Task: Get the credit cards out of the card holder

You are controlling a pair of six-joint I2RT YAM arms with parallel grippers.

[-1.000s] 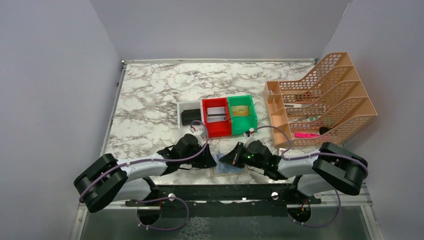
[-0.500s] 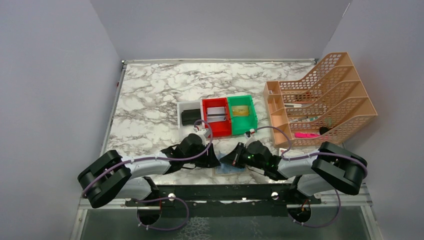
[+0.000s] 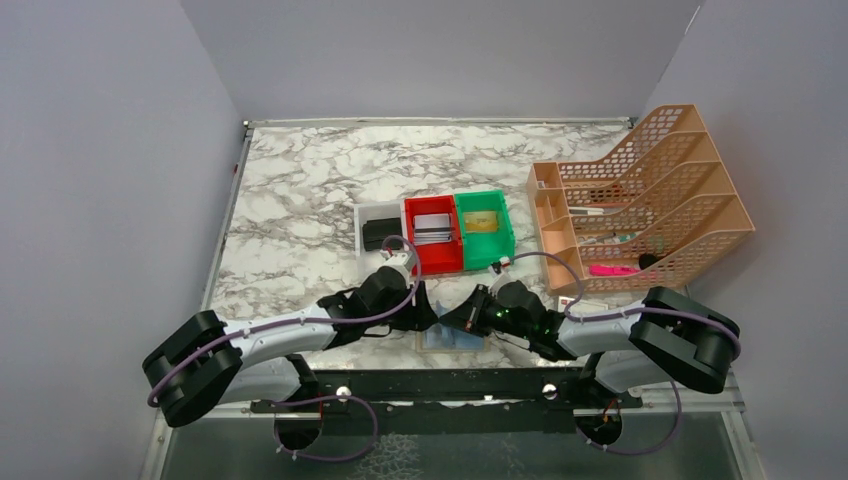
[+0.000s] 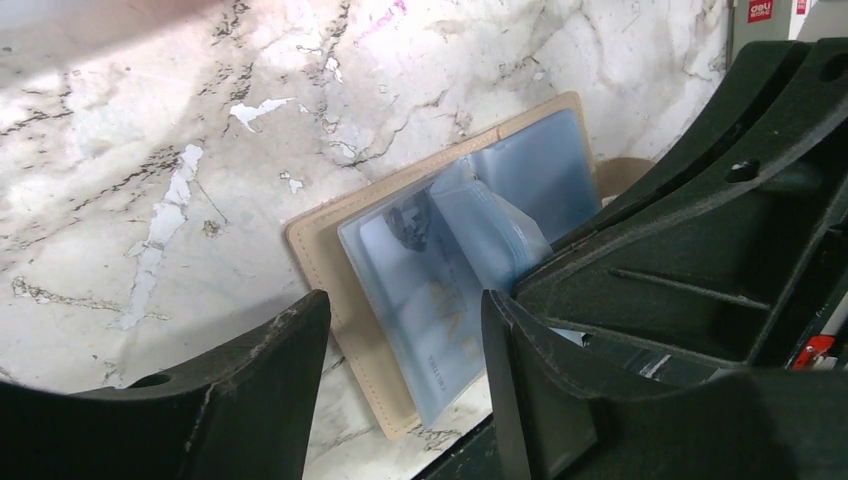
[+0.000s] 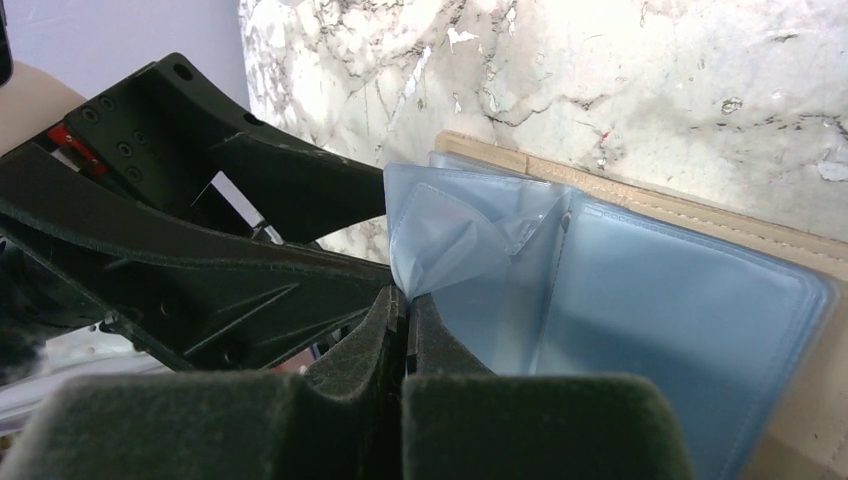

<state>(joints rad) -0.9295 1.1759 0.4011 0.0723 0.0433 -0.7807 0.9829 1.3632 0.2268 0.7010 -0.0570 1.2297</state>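
The tan card holder (image 4: 318, 262) lies open on the marble near the table's front edge, its bluish sleeves (image 4: 520, 180) fanned up. A credit card (image 4: 440, 315) with gold lettering shows through one sleeve. My left gripper (image 4: 400, 335) is open just above the holder's near corner, one finger on each side of it and touching nothing. My right gripper (image 5: 405, 300) is shut on the edge of a lifted sleeve (image 5: 440, 225), pinching it up from the holder (image 5: 640, 200). From above, the two grippers (image 3: 428, 312) (image 3: 468, 320) meet over the holder (image 3: 455, 340). Greyish cards (image 3: 432, 229) lie in the red bin.
The red bin (image 3: 433, 263), a green bin (image 3: 487, 243) and a white bin holding a black item (image 3: 378, 234) stand just behind the grippers. A peach mesh rack (image 3: 650, 200) fills the right side. A white box with a red mark (image 4: 765, 15) lies near the right arm.
My left gripper has opened wider but barely moved from its place. My right gripper has stayed shut on the sleeve in the same place.
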